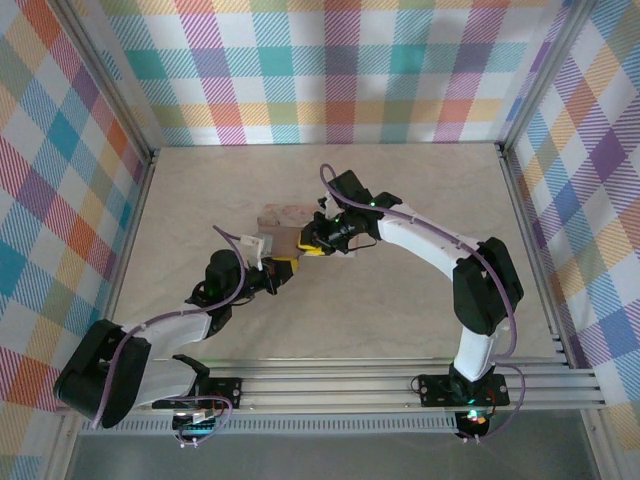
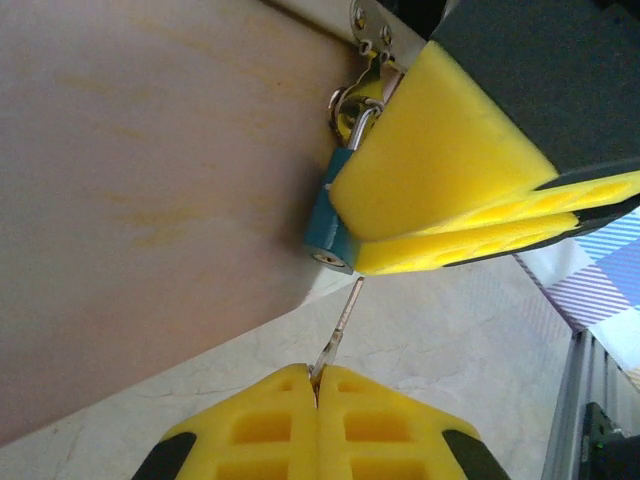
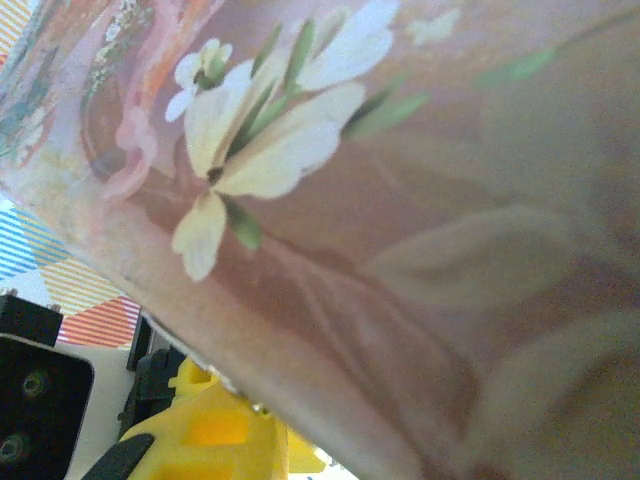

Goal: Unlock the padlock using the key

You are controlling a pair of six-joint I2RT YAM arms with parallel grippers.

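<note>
The padlock [image 2: 326, 226] has a small teal body and a silver shackle [image 2: 352, 112], and it hangs from the hasp of the pink illustrated tin box [image 1: 283, 218]. My right gripper [image 1: 314, 246] is shut on the padlock, and its yellow fingers [image 2: 440, 160] cover most of the body. My left gripper [image 2: 316, 373] is shut on the key [image 2: 344, 322]. The key's blade points up at the padlock's underside. Its tip stands just right of the keyhole [image 2: 328, 257], outside it. The box's flowered lid [image 3: 400, 200] lies very close in the right wrist view.
The box's plain side wall [image 2: 150, 180] stands close on the left of the key. An aluminium frame rail [image 2: 590, 400] runs at the table's edge. Checked walls [image 1: 330, 70] close in the table [image 1: 400, 300] on three sides.
</note>
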